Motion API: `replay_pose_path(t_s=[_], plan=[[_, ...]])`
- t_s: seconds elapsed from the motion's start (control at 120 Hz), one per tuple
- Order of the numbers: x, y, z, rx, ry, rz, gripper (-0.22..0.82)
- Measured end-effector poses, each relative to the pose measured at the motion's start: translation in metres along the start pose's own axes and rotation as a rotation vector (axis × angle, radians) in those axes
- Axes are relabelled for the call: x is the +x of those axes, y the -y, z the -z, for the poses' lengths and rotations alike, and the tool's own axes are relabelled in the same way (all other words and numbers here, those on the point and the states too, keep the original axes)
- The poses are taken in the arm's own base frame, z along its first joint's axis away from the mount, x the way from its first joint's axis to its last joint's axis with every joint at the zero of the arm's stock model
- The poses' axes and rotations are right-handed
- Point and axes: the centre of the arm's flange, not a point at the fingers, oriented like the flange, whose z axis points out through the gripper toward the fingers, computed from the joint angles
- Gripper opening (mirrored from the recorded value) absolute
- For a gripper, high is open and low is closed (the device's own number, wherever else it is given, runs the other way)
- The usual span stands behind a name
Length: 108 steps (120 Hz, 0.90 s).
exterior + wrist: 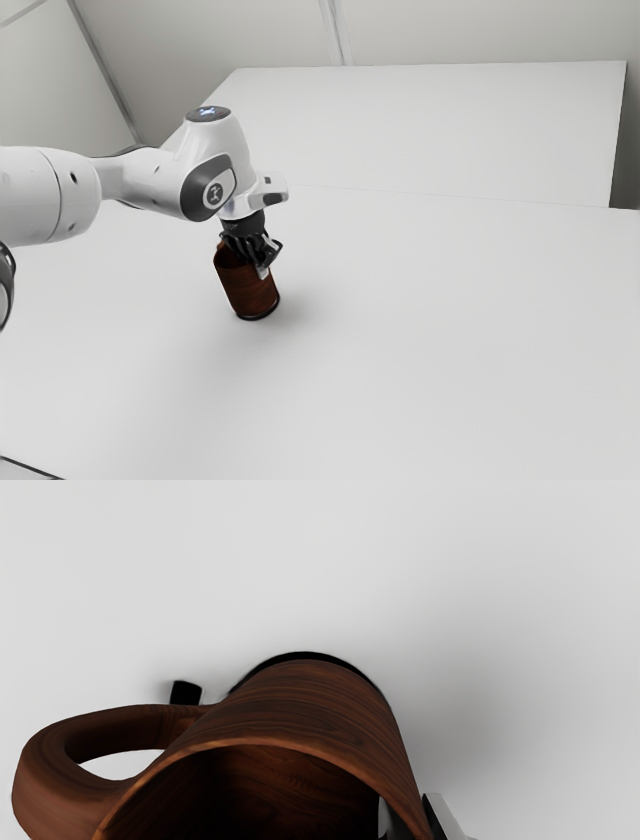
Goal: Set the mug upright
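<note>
Brown wood-grain mug, tilted, at the white table.
Left to right in the exterior view: arm from nine o'clock; mug, mouth toward eleven, base toward five; gripper at its one o'clock, pinching its wall.

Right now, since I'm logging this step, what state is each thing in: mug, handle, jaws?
Mug: mouth up, close to upright but leaning toward the exterior view's left; whether its base sits flat, I cannot tell.
Mug's handle: sticking out from the side, free of the jaws.
Jaws: shut on the mug's wall near the rim, one inside the mouth, one outside.
</note>
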Motion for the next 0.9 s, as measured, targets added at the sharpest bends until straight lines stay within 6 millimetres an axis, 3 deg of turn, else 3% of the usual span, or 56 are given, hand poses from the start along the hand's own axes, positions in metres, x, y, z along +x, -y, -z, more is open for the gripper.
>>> replay_pose_path(t_s=[0.083, 0.2, 0.342, 0.467, 0.533, 0.65, 0.783, 0.9], plan=[[0.001, 0.0, 0.001, -0.002, -0.005, 0.006, -0.05], [0.0, -0.003, 0.008, -0.003, -0.021, 0.009, 0.19], [-0.003, -0.005, 0.038, -0.01, -0.071, 0.019, 0.38], [-0.004, -0.004, 0.063, -0.019, -0.114, 0.03, 0.47], [0.006, 0.001, 0.084, -0.018, -0.139, 0.034, 0.5], [0.032, 0.027, 0.131, -0.008, -0.178, 0.054, 0.53], [0.033, 0.072, 0.188, 0.011, -0.222, 0.077, 0.56], [0.028, 0.087, 0.21, 0.02, -0.207, 0.056, 0.57]])
